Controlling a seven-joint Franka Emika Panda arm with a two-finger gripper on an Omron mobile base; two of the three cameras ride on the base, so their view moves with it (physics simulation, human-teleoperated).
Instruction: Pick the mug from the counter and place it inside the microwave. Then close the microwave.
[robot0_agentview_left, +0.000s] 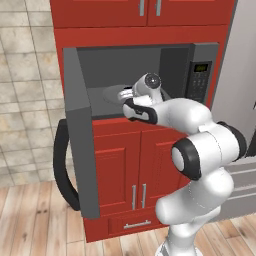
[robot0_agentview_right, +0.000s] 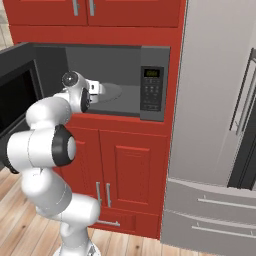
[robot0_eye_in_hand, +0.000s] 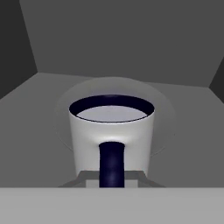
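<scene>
Mug (robot0_eye_in_hand: 111, 131): sitting upright over the microwave (robot0_agentview_left: 200, 75) turntable (robot0_eye_in_hand: 164, 131); arm reaching horizontally inside, gripper (robot0_eye_in_hand: 111, 183) clamping tight on its handle side.

Mug (robot0_eye_in_hand: 111, 131) base, gripper fingertips hidden below.

A home kitchen: a grey microwave (robot0_agentview_left: 145, 80) sits built into a wall of red cabinets (robot0_agentview_left: 120, 170), its door (robot0_agentview_left: 80, 135) swung open. A stainless-steel refrigerator (robot0_agentview_right: 215, 125) stands beside it, pale tiles (robot0_agentview_left: 25, 90) line the wall, and light wood planks (robot0_agentview_left: 30, 220) cover the floor.
</scene>
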